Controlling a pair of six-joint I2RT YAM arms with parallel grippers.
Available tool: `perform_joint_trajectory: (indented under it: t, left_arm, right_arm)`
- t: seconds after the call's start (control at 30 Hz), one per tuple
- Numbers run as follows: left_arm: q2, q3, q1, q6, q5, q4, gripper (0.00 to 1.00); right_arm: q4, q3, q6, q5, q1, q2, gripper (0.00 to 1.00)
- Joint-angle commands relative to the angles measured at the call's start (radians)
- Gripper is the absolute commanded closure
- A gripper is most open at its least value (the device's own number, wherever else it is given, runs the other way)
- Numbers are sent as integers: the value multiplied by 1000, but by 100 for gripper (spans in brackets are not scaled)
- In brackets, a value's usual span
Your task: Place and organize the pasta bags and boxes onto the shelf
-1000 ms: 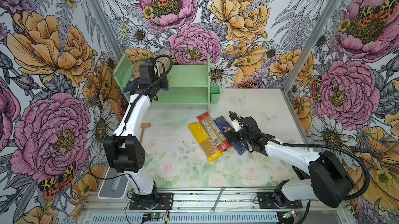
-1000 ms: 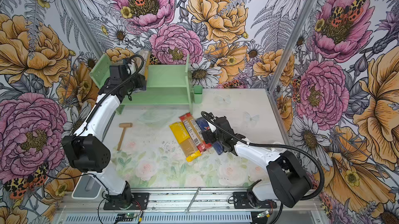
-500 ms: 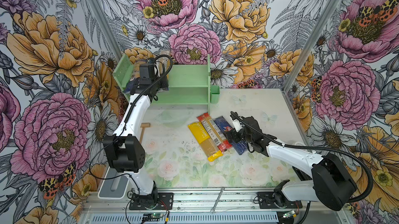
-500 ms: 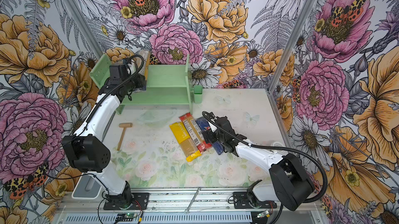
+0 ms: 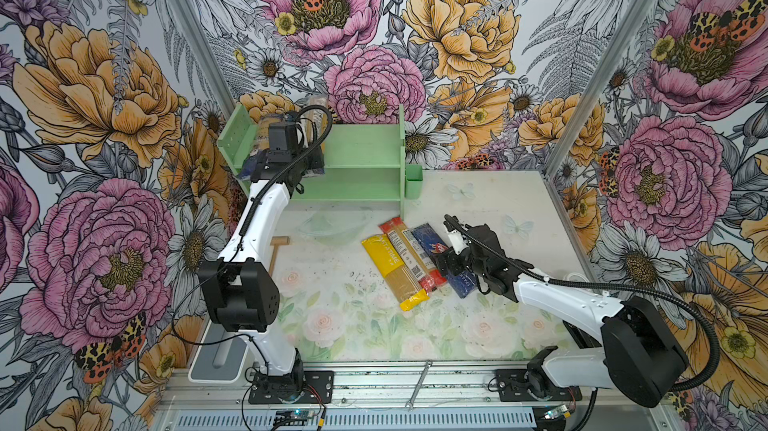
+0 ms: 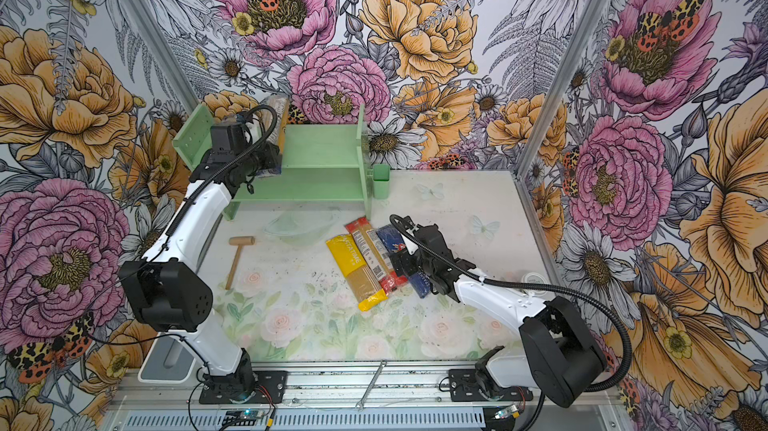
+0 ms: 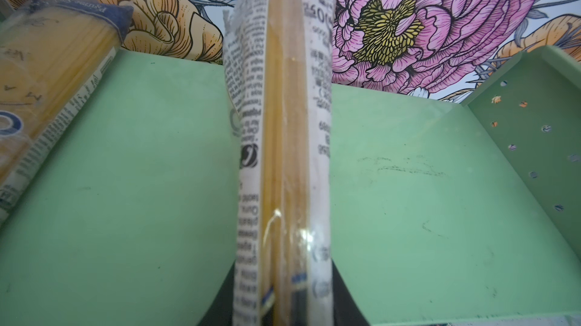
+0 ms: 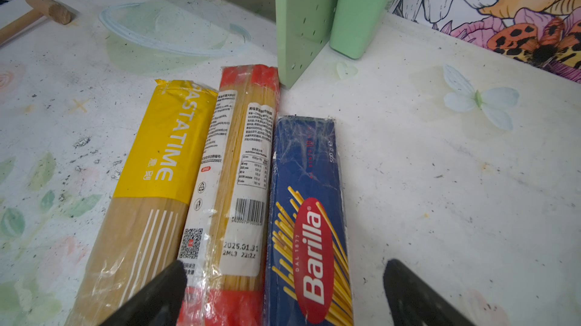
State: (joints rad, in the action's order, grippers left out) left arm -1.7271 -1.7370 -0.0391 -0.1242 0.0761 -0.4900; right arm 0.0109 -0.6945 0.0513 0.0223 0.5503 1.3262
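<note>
Mint-green shelf; yellow bag lettered white; red-ended bag with white label; dark blue box bearing red oval, yellow strands; clear pack with white panels, black print; walls of pink and orange flowers

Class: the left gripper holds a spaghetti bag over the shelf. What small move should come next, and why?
Probably lower the clear spaghetti bag onto the top tier of the shelf: the left gripper is shut on it above bare green surface, with another bag already lying alongside.
</note>
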Motion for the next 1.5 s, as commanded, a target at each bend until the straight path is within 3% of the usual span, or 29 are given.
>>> perform_joint_trajectory:
  t: [0.0, 0.27, 1.47]
  left_arm:
    - [11, -9, -3, 0, -3, 161, 70]
    - [38, 50, -6, -6, -33, 207, 67]
    - [37, 65, -10, -16, -31, 206, 58]
  right_arm:
    - [-8, 6, -8, -14, 0, -27, 0]
    - [-6, 10, -9, -17, -1, -36, 0]
    - [-1, 23, -6, -21, -3, -62, 0]
